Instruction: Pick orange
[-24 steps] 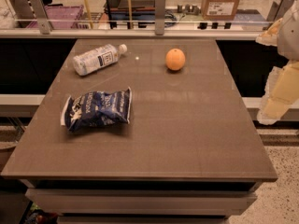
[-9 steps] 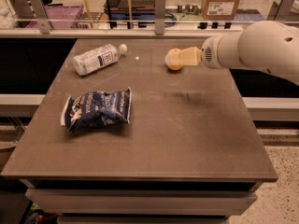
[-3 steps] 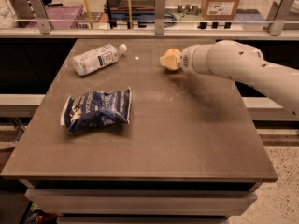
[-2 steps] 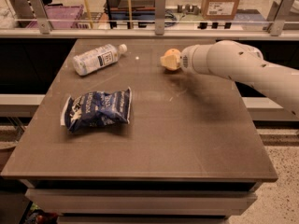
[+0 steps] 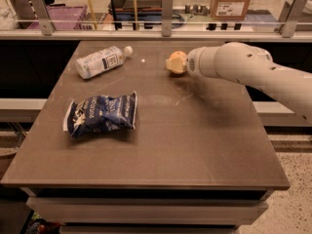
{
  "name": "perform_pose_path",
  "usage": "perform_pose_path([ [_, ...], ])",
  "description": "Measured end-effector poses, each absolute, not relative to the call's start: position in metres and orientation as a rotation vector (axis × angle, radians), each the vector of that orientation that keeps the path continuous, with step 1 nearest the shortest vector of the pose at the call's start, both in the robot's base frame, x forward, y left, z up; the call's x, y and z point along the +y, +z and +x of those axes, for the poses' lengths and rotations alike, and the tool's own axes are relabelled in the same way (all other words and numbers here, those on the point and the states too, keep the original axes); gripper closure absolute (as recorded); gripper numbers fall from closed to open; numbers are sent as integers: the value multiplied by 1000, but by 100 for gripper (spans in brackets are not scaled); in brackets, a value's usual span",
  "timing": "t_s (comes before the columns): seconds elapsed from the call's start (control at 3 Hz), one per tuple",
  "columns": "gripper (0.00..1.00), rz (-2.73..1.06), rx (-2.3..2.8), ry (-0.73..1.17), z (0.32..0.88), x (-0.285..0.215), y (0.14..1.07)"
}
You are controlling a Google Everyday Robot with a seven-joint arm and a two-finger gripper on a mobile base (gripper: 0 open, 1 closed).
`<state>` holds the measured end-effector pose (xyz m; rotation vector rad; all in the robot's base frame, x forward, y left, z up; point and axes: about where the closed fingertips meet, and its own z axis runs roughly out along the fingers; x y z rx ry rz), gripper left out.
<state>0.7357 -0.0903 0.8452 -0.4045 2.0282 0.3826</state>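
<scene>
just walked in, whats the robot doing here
The robot's arm reaches in from the right of the view, its gripper low over the far side of the table, going for an orange. The orange is in sight at the gripper's tip, partly hidden by the gripper. A water bottle lies on its side and a blue chip bag sits nearer.

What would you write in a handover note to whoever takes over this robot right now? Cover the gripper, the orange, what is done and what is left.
The gripper is low over the far middle of the table, with the arm reaching in from the right.
The orange can be made out at the gripper's tip; it is partly hidden.
Done: the reach. No lift shows.
Left: confirm the grasp, then lift the orange.
Apart from the gripper: the bottle lying far left, the blue chip bag nearer left.
</scene>
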Motion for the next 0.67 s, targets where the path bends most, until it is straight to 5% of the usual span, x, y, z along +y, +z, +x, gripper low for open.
perform_pose_path([
  [0.67, 100, -468, 2034, 461, 736, -99, 856],
])
